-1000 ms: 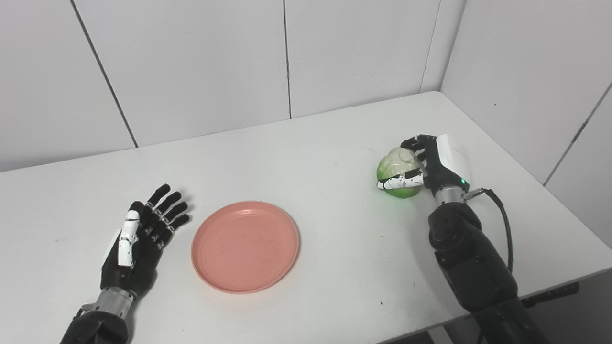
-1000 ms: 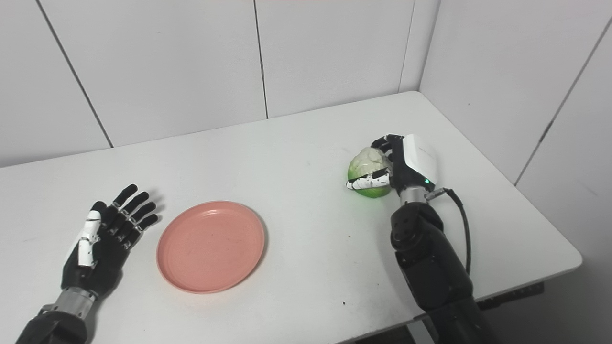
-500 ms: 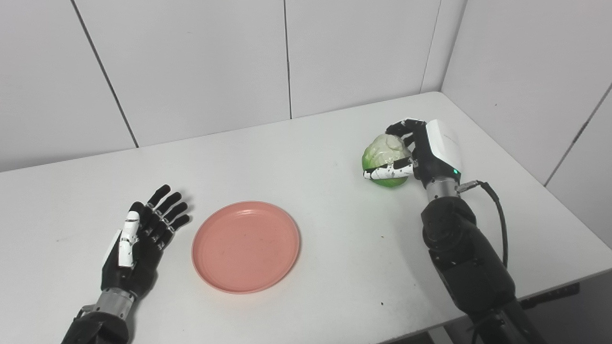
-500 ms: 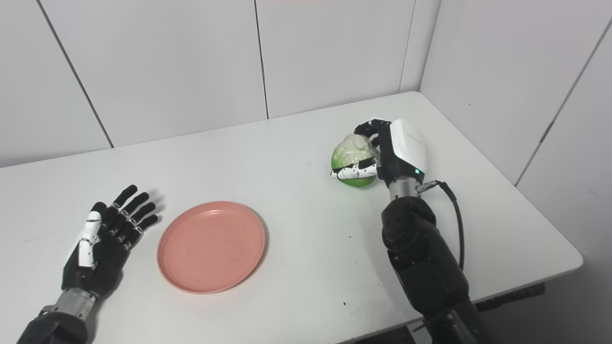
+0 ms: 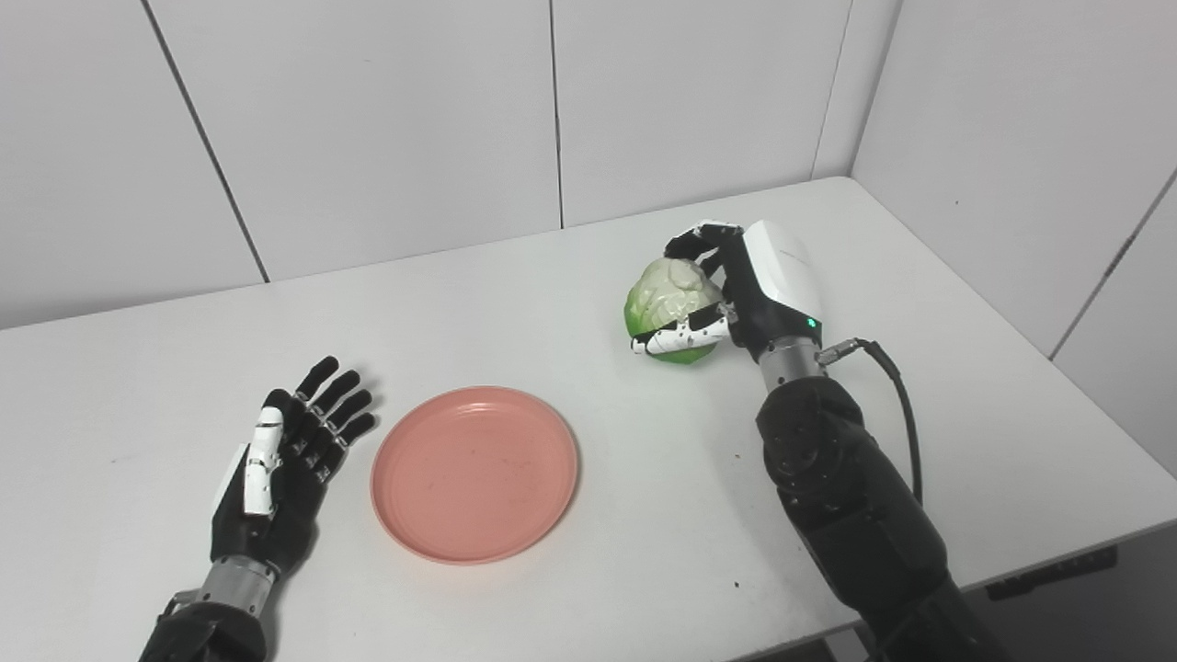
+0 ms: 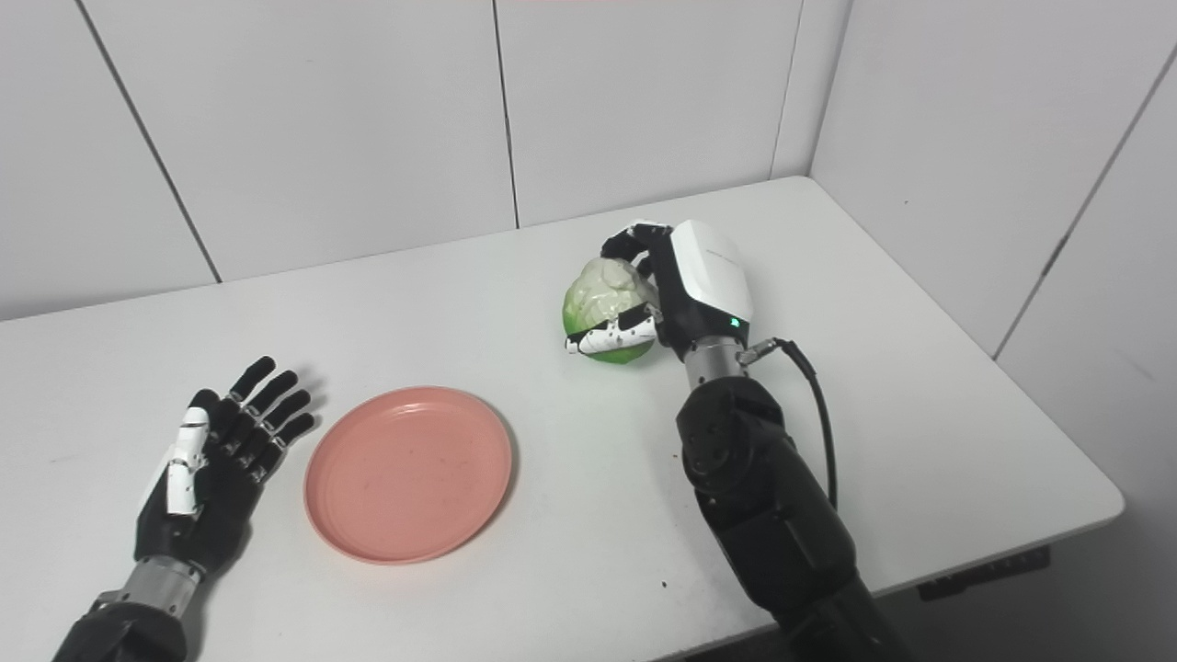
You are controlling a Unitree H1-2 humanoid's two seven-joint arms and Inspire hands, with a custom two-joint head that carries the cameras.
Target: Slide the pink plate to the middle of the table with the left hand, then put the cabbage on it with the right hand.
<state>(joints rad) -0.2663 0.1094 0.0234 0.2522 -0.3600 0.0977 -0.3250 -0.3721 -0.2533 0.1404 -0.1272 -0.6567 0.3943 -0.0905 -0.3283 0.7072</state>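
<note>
Cabbage sits in your right robot hand, fingers and thumb wrapped around it above the worktop, right of the pink plate. Your left robot hand lies spread and empty just beside the plate's left rim

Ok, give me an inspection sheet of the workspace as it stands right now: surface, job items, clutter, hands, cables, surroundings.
Surface: white table, a few small dark specks near the front edge.
Pink plate: flat on the table, left of centre, nothing on it.
Cabbage: held in the right hand, right of and beyond the plate; whether it clears the table cannot be told.
Clutter: nothing seen.
Left hand: open, fingers spread, beside the plate's left edge, not touching it.
Right hand: shut on the cabbage, fingers over its top, thumb across its front.
Cables: one black cable looping from the right wrist down the forearm.
Surroundings: white panelled walls behind and at right.
</note>
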